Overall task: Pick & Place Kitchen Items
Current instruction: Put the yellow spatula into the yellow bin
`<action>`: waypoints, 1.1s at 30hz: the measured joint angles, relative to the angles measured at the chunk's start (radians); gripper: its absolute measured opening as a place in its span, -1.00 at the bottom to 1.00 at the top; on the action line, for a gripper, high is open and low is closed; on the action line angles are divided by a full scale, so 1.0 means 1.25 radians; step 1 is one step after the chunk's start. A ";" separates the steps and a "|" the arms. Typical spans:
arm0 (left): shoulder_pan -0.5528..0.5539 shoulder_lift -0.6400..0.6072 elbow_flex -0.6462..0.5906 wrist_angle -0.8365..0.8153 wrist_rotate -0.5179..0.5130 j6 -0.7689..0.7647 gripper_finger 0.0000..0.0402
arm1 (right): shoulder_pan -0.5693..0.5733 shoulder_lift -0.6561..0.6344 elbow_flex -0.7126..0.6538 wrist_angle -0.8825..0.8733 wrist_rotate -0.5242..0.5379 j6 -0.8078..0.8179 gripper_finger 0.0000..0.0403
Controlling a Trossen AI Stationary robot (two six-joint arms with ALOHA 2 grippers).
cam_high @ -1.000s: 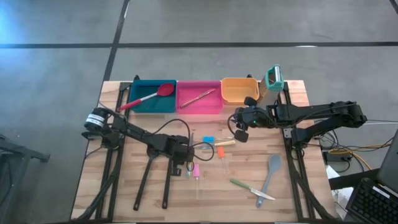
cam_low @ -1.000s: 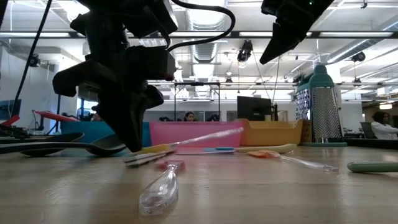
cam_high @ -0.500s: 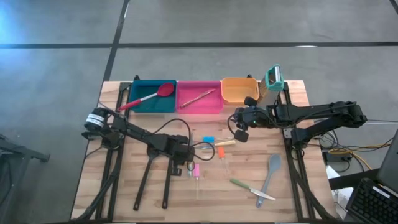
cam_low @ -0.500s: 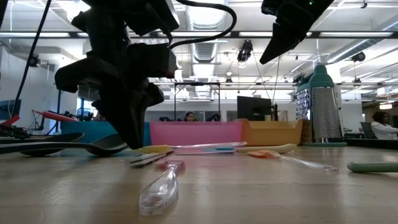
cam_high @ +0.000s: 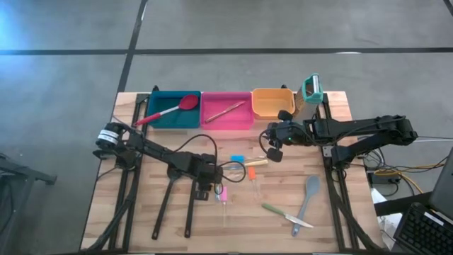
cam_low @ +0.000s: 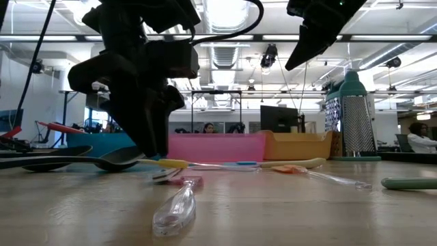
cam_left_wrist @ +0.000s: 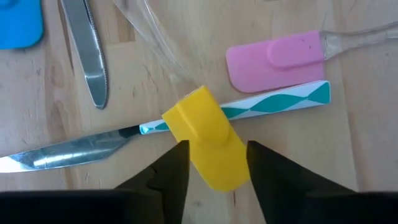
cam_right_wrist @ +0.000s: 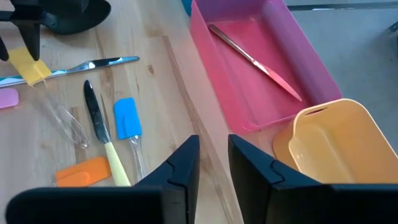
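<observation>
Along the far edge of the worktop (cam_high: 141, 227) I see three bins in a row: the teal bin (cam_high: 172, 110) holds a red-headed spoon (cam_high: 167, 110), the pink bin (cam_high: 227, 111) holds one slim utensil (cam_high: 226, 109) lying slantwise, and the orange bin (cam_high: 272, 102) shows nothing inside from above, though the right arm covers its near corner. My left gripper (cam_left_wrist: 212, 163) sits low near the worktop's middle, its jaws part-open on either side of the yellow head (cam_left_wrist: 207, 138) of a spatula, just beside it; I cannot tell whether they actually press it. A teal-and-white patterned handle (cam_left_wrist: 278, 103) runs under that yellow head, and a pink-headed spatula (cam_left_wrist: 277, 56) lies just beside. My right gripper (cam_right_wrist: 212, 163) hangs above the worktop near the orange bin, jaws a little apart and holding nothing. Two long black spoons (cam_high: 177, 205) lie on the left side, their heads hidden under my left arm. Nearer the front right lie a grey spatula (cam_high: 308, 197) and a green-handled knife (cam_high: 286, 214).
</observation>
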 joint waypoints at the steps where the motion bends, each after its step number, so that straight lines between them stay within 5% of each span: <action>1: 0.000 0.000 0.000 0.000 0.000 -0.002 -0.13 | 0.000 0.000 0.000 0.000 0.000 0.000 -0.59; 23: 0.012 0.057 0.001 0.018 -0.051 -0.003 0.01 | 0.000 0.000 0.000 0.001 0.000 0.000 -0.66; 28: 0.014 0.057 0.002 0.019 -0.057 -0.003 -0.19 | 0.000 0.000 0.000 0.001 0.000 0.000 -0.63; 33: 0.016 0.053 0.002 0.015 -0.069 -0.003 -0.61 | 0.000 0.000 0.000 0.001 0.000 0.000 -0.59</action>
